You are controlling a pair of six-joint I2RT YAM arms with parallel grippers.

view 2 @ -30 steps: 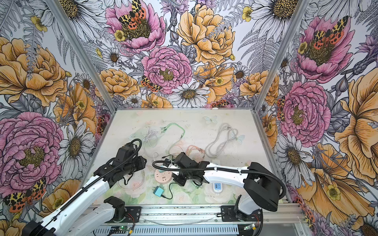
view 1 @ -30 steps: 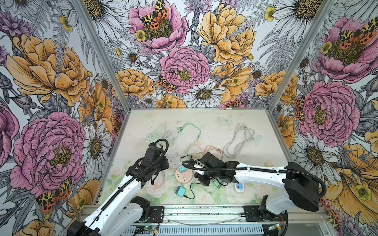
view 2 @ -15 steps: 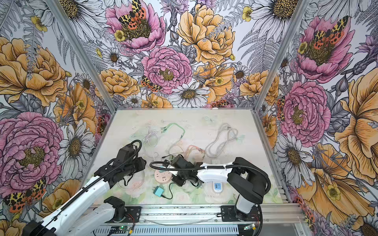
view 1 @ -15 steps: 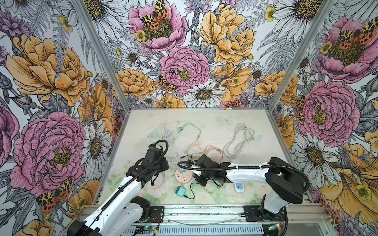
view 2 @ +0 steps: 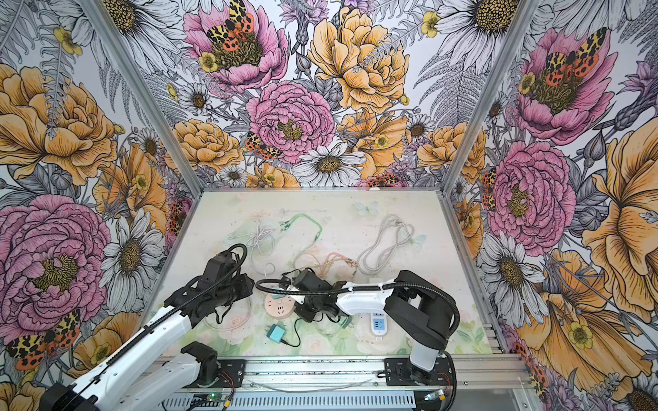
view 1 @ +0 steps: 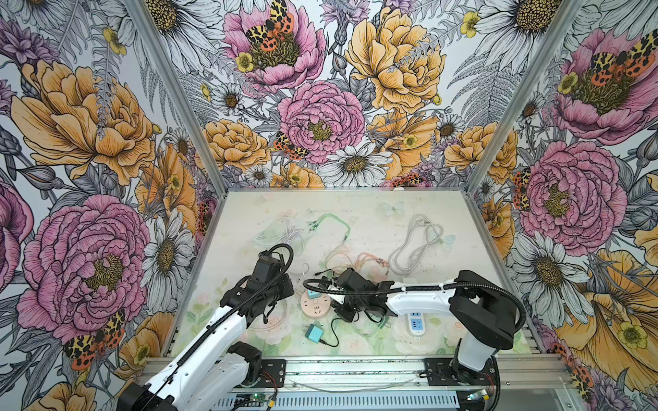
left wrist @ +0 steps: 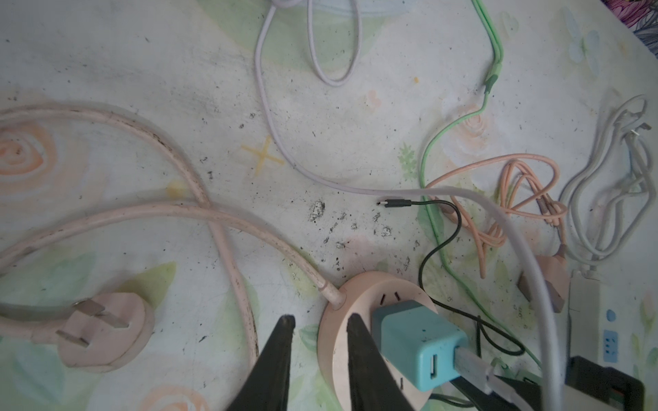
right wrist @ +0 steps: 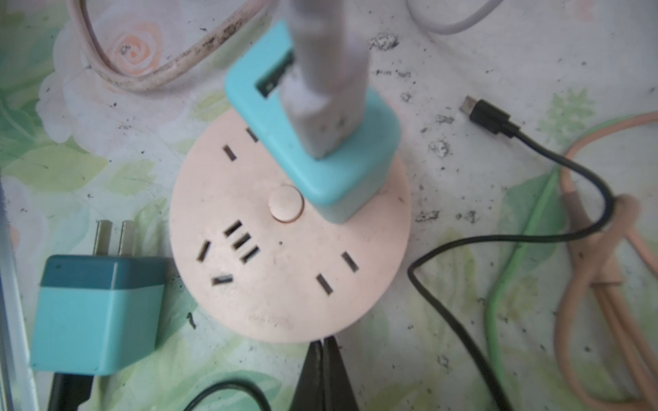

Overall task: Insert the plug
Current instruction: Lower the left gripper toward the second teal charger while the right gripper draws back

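Left fingers (left wrist: 274, 366) narrowly parted, right fingers (right wrist: 310, 377) closed empty, flanking socket (right wrist: 285, 284) amid cables (right wrist: 463, 244).

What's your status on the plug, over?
Left hand part open, raised beside pink socket. Right hand shut, empty, at socket edge. Teal charger looks seated in socket. Spare charger, black cable loose alongside.

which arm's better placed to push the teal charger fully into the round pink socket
Right, probably. The right gripper is shut at the rim of the round pink socket, with the teal charger just ahead of it. The left gripper is partly open, raised beside the socket.
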